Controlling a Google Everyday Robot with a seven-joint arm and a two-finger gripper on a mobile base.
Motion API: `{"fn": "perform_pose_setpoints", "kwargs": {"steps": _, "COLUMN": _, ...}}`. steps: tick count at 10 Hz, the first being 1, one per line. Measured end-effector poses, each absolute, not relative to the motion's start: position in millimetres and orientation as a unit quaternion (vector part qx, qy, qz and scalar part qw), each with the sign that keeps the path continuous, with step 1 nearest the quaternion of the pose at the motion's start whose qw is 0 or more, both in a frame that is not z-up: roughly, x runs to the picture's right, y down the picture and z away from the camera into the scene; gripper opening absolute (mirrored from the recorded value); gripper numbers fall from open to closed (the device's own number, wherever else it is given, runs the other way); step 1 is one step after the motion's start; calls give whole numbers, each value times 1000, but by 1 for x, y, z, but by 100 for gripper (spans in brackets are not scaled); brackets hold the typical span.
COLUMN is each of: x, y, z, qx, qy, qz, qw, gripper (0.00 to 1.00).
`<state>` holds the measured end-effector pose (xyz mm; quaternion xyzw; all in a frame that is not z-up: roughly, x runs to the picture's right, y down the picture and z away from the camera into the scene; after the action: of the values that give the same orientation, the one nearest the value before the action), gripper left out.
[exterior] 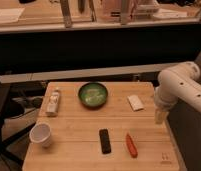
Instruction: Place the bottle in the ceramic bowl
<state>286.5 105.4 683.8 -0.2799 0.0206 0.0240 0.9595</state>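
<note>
The tool [160, 116] hung spread and empty at the right edge of a pale wooden bench [79, 152]; the bottle [53, 102] lay near the left edge, apart from the green bowl [93, 94] at back centre; a cup [40, 134], black bar [105, 140], red stick [131, 145] and packet [135, 102] lay around; a dark wall [94, 47] stood behind.

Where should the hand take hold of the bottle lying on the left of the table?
Across the middle of its body, from straight above. The bottle lies on its side, lengthwise front to back on the table, so closing left-to-right spans its narrow width. The hand hangs open and empty by the right edge.
</note>
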Motion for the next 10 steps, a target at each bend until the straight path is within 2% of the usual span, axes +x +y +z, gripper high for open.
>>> {"fn": "perform_pose_setpoints", "kwargs": {"steps": 10, "x": 278, "y": 101, "z": 684, "qx": -277, "qy": 22, "qz": 5, "qw": 961, "gripper": 80}}
